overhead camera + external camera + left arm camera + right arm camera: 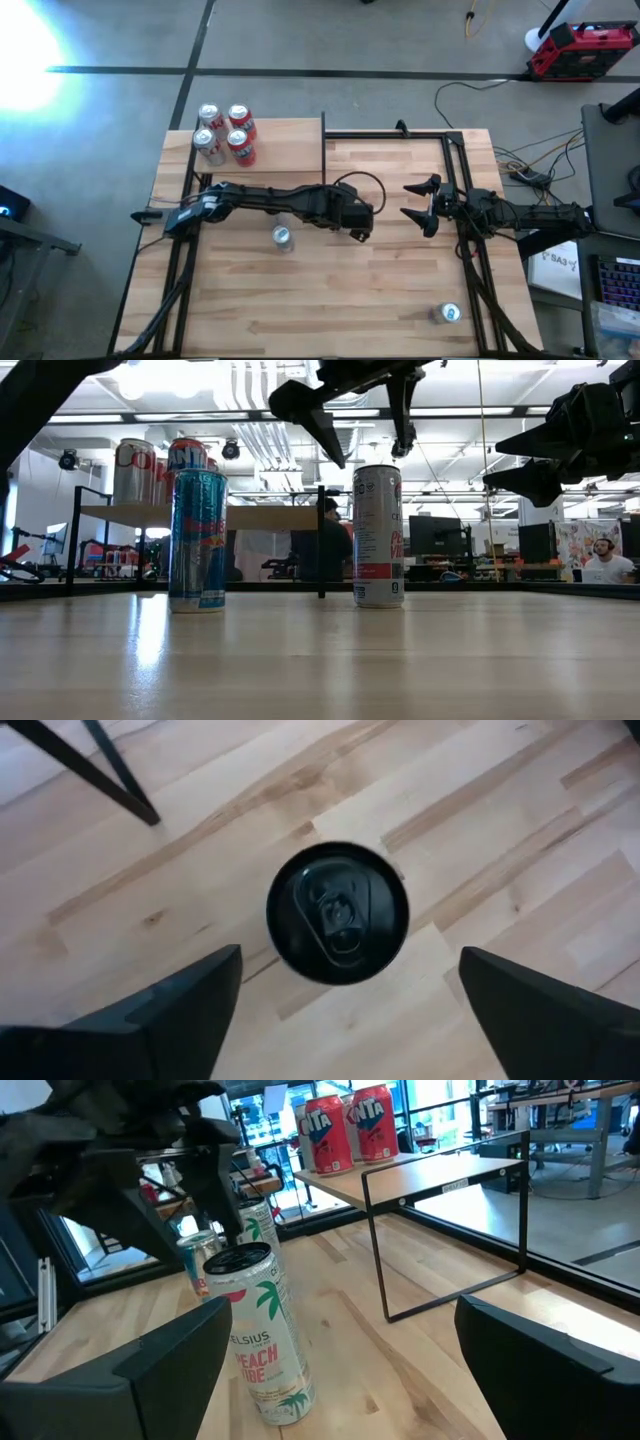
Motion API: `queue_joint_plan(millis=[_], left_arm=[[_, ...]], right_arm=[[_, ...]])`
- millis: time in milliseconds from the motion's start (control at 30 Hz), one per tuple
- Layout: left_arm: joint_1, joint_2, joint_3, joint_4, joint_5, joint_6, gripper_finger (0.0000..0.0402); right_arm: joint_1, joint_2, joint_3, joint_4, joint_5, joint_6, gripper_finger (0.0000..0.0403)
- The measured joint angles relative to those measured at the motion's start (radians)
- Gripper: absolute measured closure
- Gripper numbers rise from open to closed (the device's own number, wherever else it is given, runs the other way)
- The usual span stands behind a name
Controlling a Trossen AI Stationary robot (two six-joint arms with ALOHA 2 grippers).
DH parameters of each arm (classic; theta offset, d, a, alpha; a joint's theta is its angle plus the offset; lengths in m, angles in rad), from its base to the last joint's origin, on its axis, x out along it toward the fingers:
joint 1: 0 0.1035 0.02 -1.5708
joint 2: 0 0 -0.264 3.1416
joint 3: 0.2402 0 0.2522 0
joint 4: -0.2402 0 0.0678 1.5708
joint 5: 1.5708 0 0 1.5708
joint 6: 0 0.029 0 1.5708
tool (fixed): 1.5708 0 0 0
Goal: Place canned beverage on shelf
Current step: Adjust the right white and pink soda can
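A tall white can with a black top (377,535) (262,1330) stands upright on its base on the striped tabletop, near the middle. In the left wrist view its black lid (338,912) shows from above. My left gripper (368,455) (358,228) hangs open just above it, pointing steeply down, with one finger to each side of the lid and clear of it. The shelf (290,150) (440,1175), a pale board on a thin black frame, stands at the far left and carries several red and white cans (225,132). My right gripper (406,200) waits open and level at the right.
A blue can (197,540) (281,236) stands upright to the left of the white can. Another can (448,314) stands near the table's near right corner. The shelf's black leg (110,770) is close by. People sit in the room beyond the table (600,555).
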Motion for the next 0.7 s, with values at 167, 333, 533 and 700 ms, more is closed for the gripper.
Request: queue_joint_plan(millis=[167,333,533,700], left_arm=[[0.015,0.004,-0.001,0.021,0.001,0.027,0.0008],[0.033,0.019,-0.002,0.031,0.0,0.051,0.0005],[0.046,0.043,-0.006,0.034,0.011,0.052,0.0003],[0.05,0.06,-0.01,0.033,0.044,0.051,0.001]], right_arm=[[0.0,0.0,0.0,0.0,0.0,0.0,0.0035],[0.0,0.0,0.0,0.0,0.0,0.0,0.0035],[0.0,0.0,0.0,0.0,0.0,0.0,0.0035],[0.0,0.0,0.0,0.0,0.0,0.0,0.0035]])
